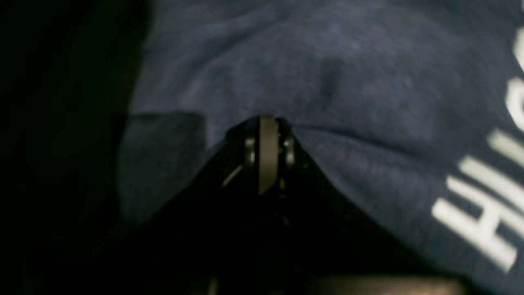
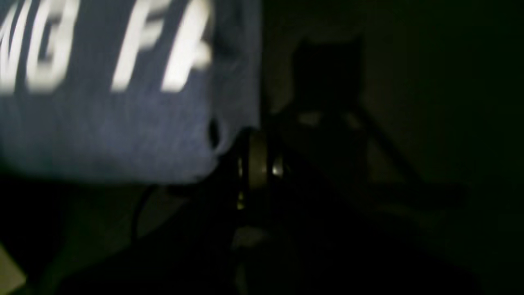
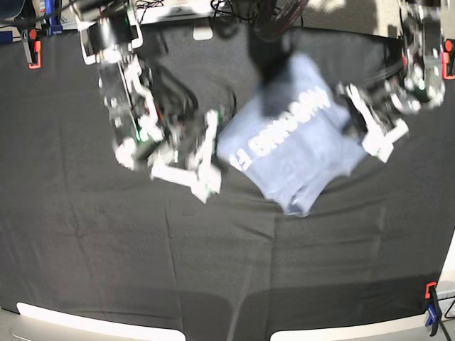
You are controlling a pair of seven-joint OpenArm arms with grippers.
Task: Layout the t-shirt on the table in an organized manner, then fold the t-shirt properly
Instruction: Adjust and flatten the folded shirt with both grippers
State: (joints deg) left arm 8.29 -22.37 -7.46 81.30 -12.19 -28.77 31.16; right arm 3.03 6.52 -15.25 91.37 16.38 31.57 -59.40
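Note:
The blue-grey t-shirt [image 3: 291,138] hangs bunched between both arms above the black table [image 3: 142,270], its white lettering facing up. My left gripper [image 1: 268,123] is shut on a fold of the t-shirt [image 1: 348,82], with lettering at the right of that view. In the base view my left gripper [image 3: 350,117] is at the cloth's right side. My right gripper [image 2: 258,137] is shut on the edge of the t-shirt [image 2: 123,131], just right of the letters. Seen from the base, my right gripper [image 3: 219,135] is at the shirt's left edge. The lower part droops toward the table.
Orange clips hold the black cloth at the far left [image 3: 32,53], the far right [image 3: 448,60] and the near right corner [image 3: 430,293]. Cables and equipment [image 3: 178,11] lie along the back edge. All the views are blurred.

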